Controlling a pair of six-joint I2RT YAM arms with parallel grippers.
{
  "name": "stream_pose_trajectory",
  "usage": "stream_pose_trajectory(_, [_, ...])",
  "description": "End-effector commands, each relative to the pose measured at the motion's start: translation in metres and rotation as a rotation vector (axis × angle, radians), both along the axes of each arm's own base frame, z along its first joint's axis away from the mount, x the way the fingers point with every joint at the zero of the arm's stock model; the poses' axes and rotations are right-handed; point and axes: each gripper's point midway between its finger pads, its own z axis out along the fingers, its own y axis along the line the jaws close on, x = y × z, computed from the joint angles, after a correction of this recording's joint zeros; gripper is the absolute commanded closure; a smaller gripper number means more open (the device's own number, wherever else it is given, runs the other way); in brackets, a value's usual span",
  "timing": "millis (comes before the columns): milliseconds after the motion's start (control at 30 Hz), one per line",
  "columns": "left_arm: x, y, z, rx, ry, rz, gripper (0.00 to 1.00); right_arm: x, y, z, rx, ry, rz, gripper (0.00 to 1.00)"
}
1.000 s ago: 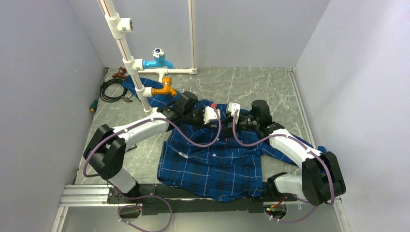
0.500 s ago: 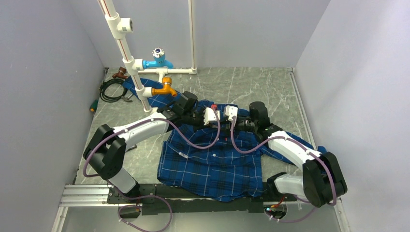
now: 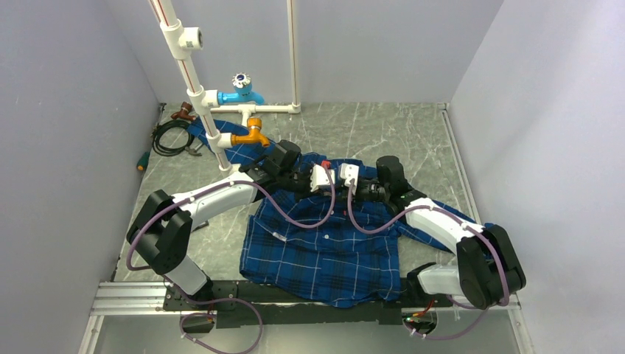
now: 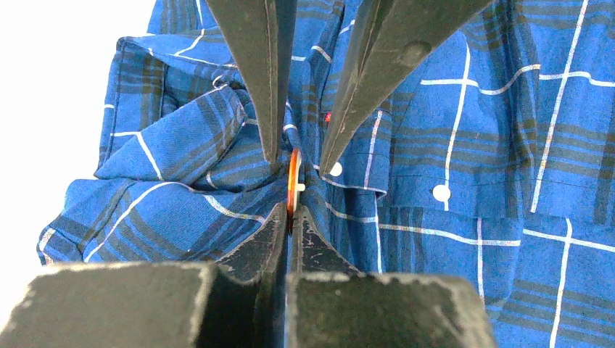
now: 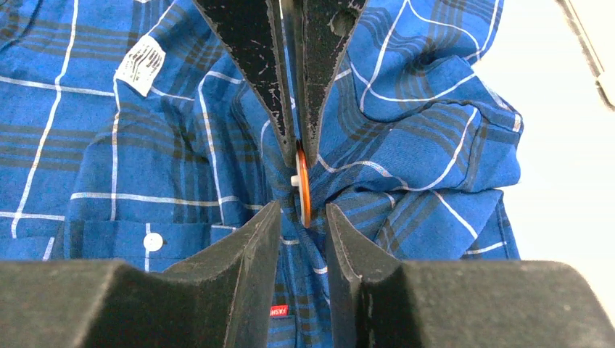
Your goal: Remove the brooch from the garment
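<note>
Nearest us, the shirt (image 3: 324,258) lies spread in blue plaid; farther in, above bunched cloth, we see the brooch (image 4: 293,185) edge-on — a thin orange-brown rim — pinched by the left gripper (image 4: 290,212), with the right gripper (image 5: 303,210) parted around it.

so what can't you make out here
brooch face: edge-on in both wrist views.
how it fastens: only a small white stub shows, both wrist views.
top view: brooch hidden under left pincer and right pincer.
red tag lettering: too small, right wrist view.
</note>
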Motion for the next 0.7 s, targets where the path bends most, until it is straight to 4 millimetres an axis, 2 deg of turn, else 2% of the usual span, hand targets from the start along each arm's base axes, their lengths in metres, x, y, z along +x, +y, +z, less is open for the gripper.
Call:
stream_pose_trajectory(0, [-0.007, -0.007, 0.025, -0.073, -0.033, -0.057, 1.00, 0.007, 0.007, 0.010, 0.022, -0.067, 0.021, 0.69])
stream_pose_trajectory(133, [-0.009, -0.007, 0.024, -0.072, -0.028, -0.061, 1.00, 0.011, 0.008, 0.011, 0.021, -0.069, 0.015, 0.74])
stream_pose_trajectory(267, [-0.009, -0.006, 0.025, -0.076, -0.023, -0.058, 1.00, 0.011, 0.010, 0.013, 0.026, -0.067, 0.015, 0.85])
stream_pose_trajectory(333, [-0.008, -0.006, 0.026, -0.080, -0.019, -0.048, 1.00, 0.011, 0.010, 0.014, 0.033, -0.059, 0.013, 0.99])
stream_pose_trajectory(400, [-0.005, -0.005, 0.029, -0.092, -0.006, -0.023, 0.89, 0.012, 0.011, 0.017, 0.043, -0.054, 0.002, 1.00])
stream_pose_trajectory(433, [-0.002, -0.004, 0.030, -0.097, 0.003, -0.005, 0.79, 0.012, 0.011, 0.017, 0.045, -0.047, -0.001, 1.00])
stream_pose_trajectory(533, [0.010, 0.004, 0.036, -0.105, 0.034, 0.080, 0.60, 0.012, 0.010, 0.016, 0.047, -0.025, -0.013, 1.00])
stream_pose_trajectory(600, [0.016, 0.012, 0.041, -0.113, 0.045, 0.123, 0.30, 0.012, 0.010, 0.015, 0.056, -0.004, -0.033, 1.00])
stream_pose_trajectory(633, [0.018, 0.014, 0.043, -0.112, 0.040, 0.137, 0.21, 0.012, 0.010, 0.016, 0.061, 0.003, -0.039, 1.00])
stream_pose_trajectory(667, [0.019, 0.017, 0.044, -0.108, 0.033, 0.152, 0.19, 0.011, 0.009, 0.015, 0.065, 0.013, -0.044, 1.00])
